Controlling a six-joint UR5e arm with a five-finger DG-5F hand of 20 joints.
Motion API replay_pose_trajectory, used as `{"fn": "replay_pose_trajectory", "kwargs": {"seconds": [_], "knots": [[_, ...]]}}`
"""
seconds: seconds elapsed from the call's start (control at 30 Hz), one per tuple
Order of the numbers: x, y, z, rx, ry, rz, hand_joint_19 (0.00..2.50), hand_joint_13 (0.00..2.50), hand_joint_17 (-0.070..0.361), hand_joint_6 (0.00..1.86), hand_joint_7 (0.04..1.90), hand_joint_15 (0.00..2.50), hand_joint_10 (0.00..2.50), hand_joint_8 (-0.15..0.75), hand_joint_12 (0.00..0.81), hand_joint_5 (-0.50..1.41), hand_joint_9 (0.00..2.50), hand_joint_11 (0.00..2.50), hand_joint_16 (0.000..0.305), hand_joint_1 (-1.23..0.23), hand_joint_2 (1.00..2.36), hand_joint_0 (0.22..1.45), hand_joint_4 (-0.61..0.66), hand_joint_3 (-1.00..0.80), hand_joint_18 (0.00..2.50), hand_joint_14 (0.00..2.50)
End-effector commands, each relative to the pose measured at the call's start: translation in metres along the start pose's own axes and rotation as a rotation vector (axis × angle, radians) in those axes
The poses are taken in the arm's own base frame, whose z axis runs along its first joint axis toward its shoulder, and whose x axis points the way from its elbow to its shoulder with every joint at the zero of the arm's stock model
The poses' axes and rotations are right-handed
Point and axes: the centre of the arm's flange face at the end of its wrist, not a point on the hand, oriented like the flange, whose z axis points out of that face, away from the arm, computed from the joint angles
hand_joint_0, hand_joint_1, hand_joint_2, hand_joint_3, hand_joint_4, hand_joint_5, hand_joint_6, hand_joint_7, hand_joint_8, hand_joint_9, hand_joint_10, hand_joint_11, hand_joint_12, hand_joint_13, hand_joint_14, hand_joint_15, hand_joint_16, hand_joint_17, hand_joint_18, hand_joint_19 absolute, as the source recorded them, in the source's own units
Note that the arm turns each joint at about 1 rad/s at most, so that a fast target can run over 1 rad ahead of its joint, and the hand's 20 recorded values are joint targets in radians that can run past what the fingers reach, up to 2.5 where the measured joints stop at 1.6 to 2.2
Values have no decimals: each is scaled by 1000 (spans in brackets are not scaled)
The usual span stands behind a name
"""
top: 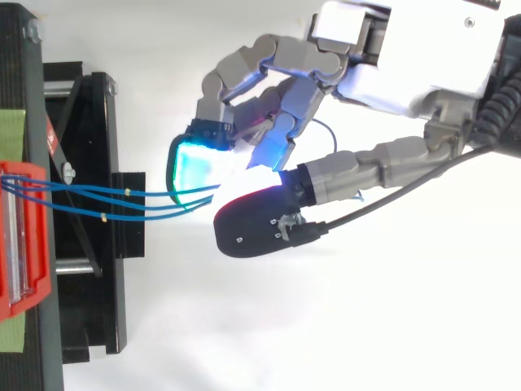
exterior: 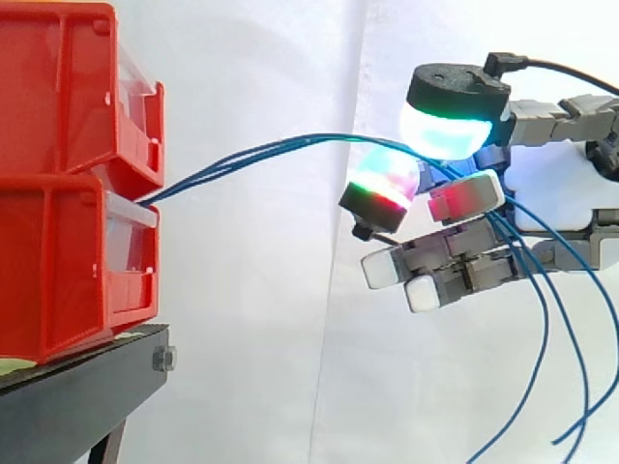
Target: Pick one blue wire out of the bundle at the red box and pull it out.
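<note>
Side view: 2 red bins stacked at 9 o'clock, upper [exterior: 58, 87] on lower [exterior: 58, 271], both on 1 black stand [exterior: 87, 372]. White curtain [exterior: 271, 338] behind.

Blue wires [exterior: 290, 141] come out at the seam between the two bins, arch across toward 3 o'clock into the hand [exterior: 542, 184], then hang down loose toward 5 o'clock. In the top view 3 strands [top: 122, 193] can be counted in the span from the red bin to the hand. The hanging tails overlap, so their count is unclear.

1 hand, entering from 3 o'clock in the side view and from 1 o'clock in the top view [top: 407, 73]. It is grasping: a cyan-green pad [exterior: 450, 130] sits above and a red-green pad [exterior: 385, 184] below, with the wires running between them. Cannot tell if one strand or several are pinched. The remaining fingers are curled under, toward 6 o'clock of the pinch.
</note>
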Motion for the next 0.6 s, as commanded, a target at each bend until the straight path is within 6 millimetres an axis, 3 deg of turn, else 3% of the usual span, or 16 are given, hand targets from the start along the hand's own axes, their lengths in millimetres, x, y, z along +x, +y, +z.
{"fn": "replay_pose_trajectory", "kwargs": {"seconds": [0.0,0.17,0.43,0.57], "knots": [[1,-1,0,3,2,18,589,585,141,922,808,449,30,310,417,-173,1110,1160,63,-894,1017,607,164,-78,504,21],[0,0,0,3,2,28,569,527,140,913,776,451,31,298,407,-195,981,1154,62,-918,1018,630,232,-96,469,21],[1,0,0,2,4,25,541,461,138,904,772,422,30,287,396,-210,881,1125,61,-948,1017,663,237,-214,419,19],[1,-1,0,4,5,24,581,471,137,819,870,410,31,275,394,-152,966,971,61,-898,1009,582,233,-377,411,18]]}}
